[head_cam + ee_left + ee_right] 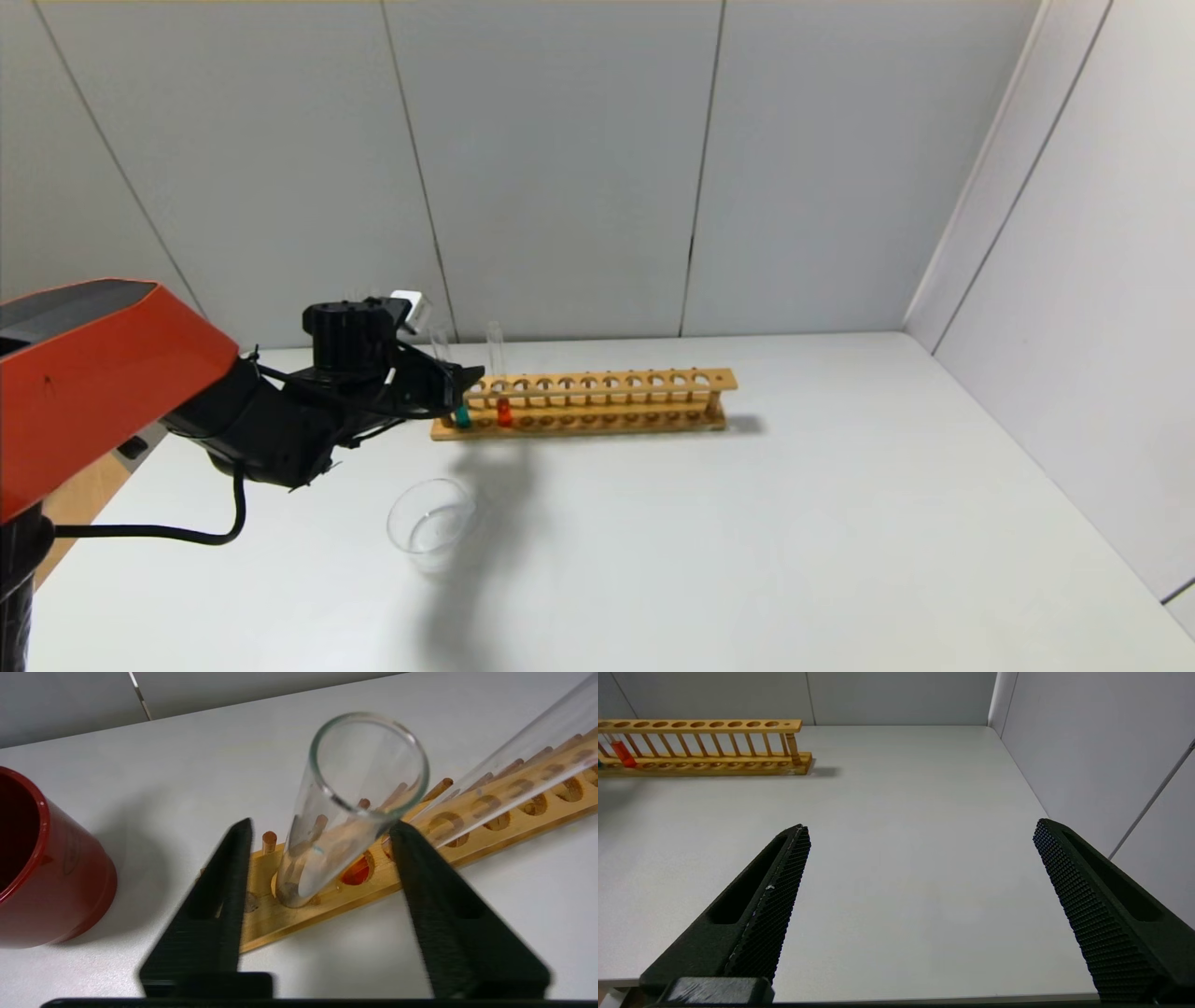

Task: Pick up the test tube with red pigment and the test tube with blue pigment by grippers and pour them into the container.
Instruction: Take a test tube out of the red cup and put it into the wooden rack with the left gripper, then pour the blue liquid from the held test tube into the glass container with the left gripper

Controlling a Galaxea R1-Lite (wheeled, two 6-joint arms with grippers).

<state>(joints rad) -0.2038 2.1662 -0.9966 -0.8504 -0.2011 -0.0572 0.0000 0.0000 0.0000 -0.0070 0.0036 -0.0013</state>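
Note:
A wooden rack [597,401] stands at the back of the table. The test tube with blue pigment [461,417] stands in the rack's left end hole. The test tube with red pigment [504,413] is two holes along from it. My left gripper [457,387] reaches to that end. In the left wrist view its open fingers [233,868] straddle the blue tube's clear upper part [355,788], a gap showing on each side. The red tube [514,765] slants away past one finger. The container [431,523], a clear glass dish, sits in front of the rack. My right gripper [922,828] hangs open over bare table.
A dark red cup [46,868] stands close beside the rack's end, near my left gripper. It is hidden behind the arm in the head view. Grey walls close off the table's back and right side. The rack [705,760] lies far from my right gripper.

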